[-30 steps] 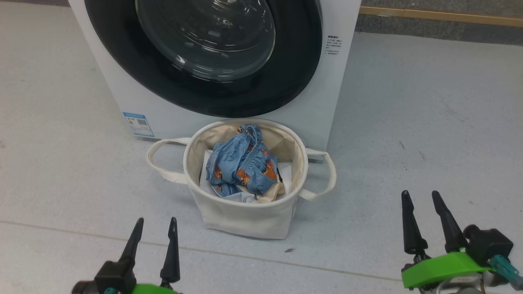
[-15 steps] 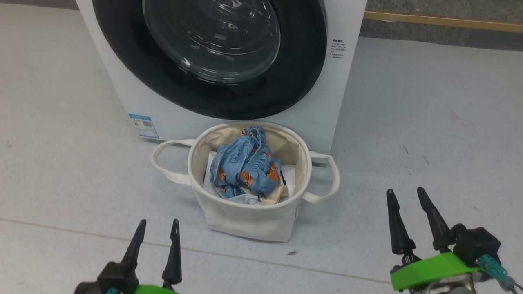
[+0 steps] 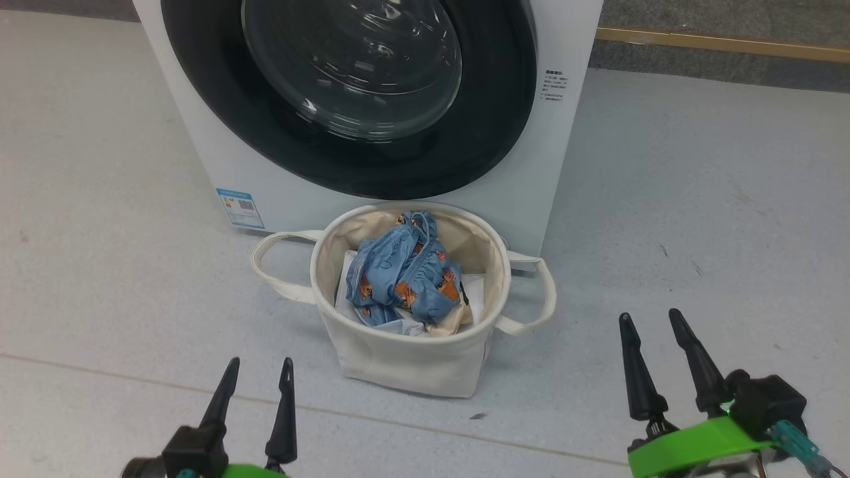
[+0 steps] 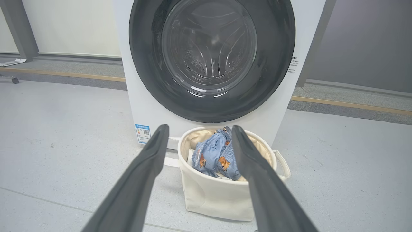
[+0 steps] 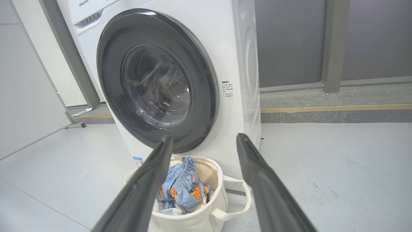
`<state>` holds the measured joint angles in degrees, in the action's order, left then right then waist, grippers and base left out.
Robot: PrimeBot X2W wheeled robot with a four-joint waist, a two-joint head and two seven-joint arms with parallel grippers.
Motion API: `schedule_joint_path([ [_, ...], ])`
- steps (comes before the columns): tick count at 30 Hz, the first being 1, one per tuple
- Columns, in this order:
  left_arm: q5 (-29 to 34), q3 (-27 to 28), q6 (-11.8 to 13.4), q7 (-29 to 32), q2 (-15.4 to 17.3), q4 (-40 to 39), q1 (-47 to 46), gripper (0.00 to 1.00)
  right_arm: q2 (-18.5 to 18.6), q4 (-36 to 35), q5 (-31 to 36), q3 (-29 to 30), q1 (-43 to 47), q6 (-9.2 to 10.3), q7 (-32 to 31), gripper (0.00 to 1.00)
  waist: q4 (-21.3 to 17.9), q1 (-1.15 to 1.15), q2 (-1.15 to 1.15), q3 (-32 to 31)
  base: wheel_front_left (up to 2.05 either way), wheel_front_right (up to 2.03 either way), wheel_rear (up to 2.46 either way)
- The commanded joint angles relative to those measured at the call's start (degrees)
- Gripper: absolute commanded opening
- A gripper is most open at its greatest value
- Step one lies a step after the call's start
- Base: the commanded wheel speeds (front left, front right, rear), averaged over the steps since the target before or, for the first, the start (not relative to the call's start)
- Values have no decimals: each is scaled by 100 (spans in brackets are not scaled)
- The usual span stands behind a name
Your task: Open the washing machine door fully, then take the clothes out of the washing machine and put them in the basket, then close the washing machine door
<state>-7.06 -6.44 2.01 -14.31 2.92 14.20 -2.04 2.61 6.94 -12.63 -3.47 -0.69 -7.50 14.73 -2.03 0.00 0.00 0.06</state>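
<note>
The white washing machine (image 3: 246, 172) stands at the top of the head view. Its door (image 3: 478, 119), black-rimmed with a glass window, lies flush against the front, also seen as the door (image 5: 206, 96) from the right wrist. The cream basket (image 3: 405, 365) sits on the floor right before the machine. Blue clothes (image 3: 398, 279) with orange figures lie bunched inside it over a white sheet. My left gripper (image 3: 259, 364) is open at the lower left, short of the basket. My right gripper (image 3: 651, 316) is open at the lower right, beside the basket. Both hold nothing.
Grey floor surrounds the machine and basket. A yellow strip (image 3: 724, 43) and a darker carpet band run along the back. A grey post (image 5: 331, 45) stands by the dark wall behind. A blue label (image 3: 240, 207) marks the machine's lower left corner.
The camera has shifted a little, sliding the whole scene right and down. My right gripper has drifted left toward the basket. Both grippers stay open; the clothes have not moved.
</note>
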Motion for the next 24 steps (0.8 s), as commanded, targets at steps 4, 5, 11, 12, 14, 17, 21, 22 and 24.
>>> schedule_joint_path([
  [4,54,171,51,-69,-3,-176,-88,100,27,-209,1,-248,-66,1,27,100,68,0,0,-28,0,0,0],
  [5,43,163,64,-69,-3,-172,-87,100,27,-206,5,-262,-56,1,27,100,92,0,0,-43,0,0,0],
  [11,27,147,106,-69,-3,-146,-48,100,27,-210,26,-320,-56,1,27,100,166,0,0,-104,0,0,0],
  [12,28,148,108,-69,-3,-143,-44,100,27,-209,31,-320,-57,1,27,100,172,0,0,-111,0,0,0],
  [14,29,153,113,-69,-3,-143,-35,100,27,-206,39,-316,-54,1,27,100,178,0,0,-126,0,0,0],
  [17,24,150,116,-69,-3,-154,-21,100,27,-205,40,-304,-39,1,27,100,180,0,0,-141,0,0,0],
  [21,8,131,113,-69,-4,-174,-12,100,27,-201,24,-307,-23,1,27,100,181,0,0,-157,0,0,0],
  [22,7,132,113,-69,-4,-177,-9,100,27,-202,20,-307,-22,1,27,100,180,0,0,-160,0,0,0],
  [24,9,134,110,-69,-4,-177,0,100,27,-205,18,-305,-21,1,27,100,175,0,0,-165,0,0,0],
])
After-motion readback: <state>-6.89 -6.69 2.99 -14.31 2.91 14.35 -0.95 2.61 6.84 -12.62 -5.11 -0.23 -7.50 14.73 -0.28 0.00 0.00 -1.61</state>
